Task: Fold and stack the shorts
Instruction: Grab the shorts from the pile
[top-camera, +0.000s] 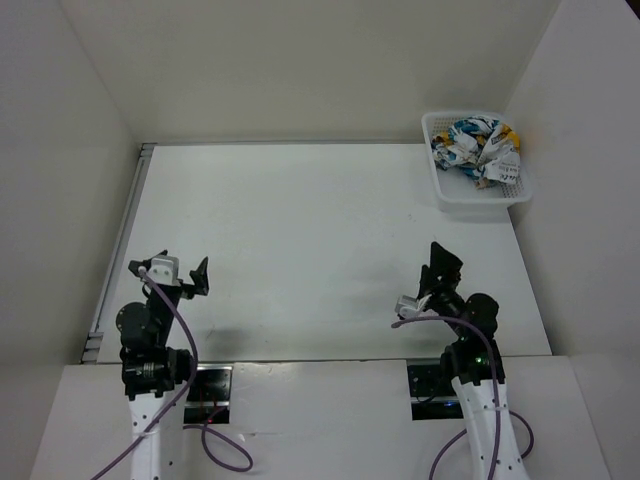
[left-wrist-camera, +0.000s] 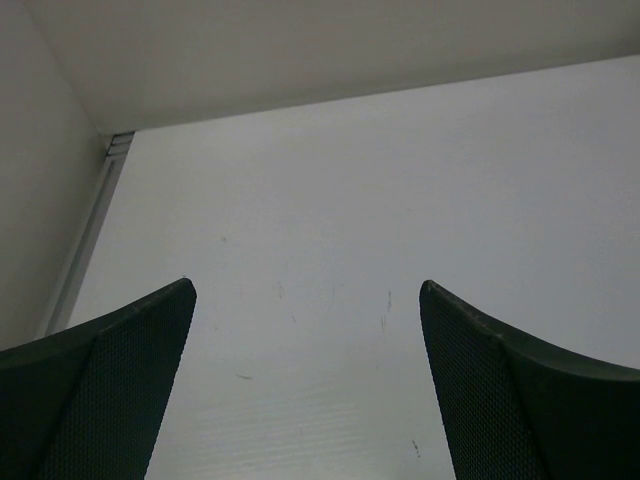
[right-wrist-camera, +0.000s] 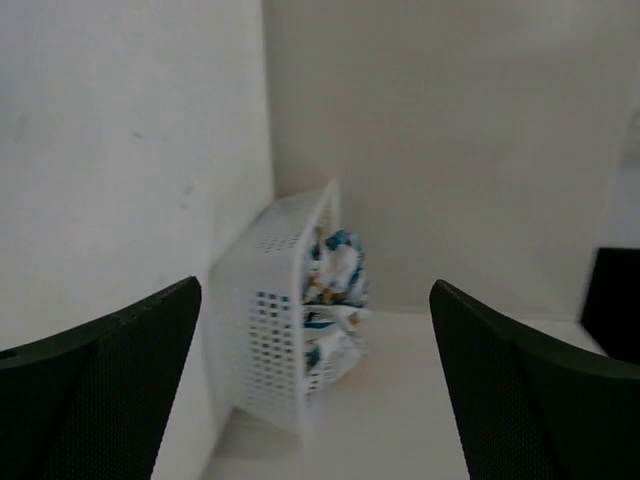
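Shorts (top-camera: 478, 148) in basket (top-camera: 475, 208), seen overhead and from right wrist only, left pincer (left-wrist-camera: 307, 290) wide, right pincer (right-wrist-camera: 315, 285) wide.

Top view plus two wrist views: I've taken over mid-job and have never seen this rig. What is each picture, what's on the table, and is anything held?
The top view looks down from above and behind two robot arms bolted at the near edge of the table, with the left one on the left. Each of the other pictures comes from a camera on a wrist, so the two dark wedges at the bottom are that arm's own fingers. The left fingers are spread, with only bare table between them. The right fingers are spread too and point toward a white mesh basket in the far right corner. That view looks tilted, so the basket seems to stand on its side. The crumpled printed shorts lie in the basket. Neither arm holds anything.
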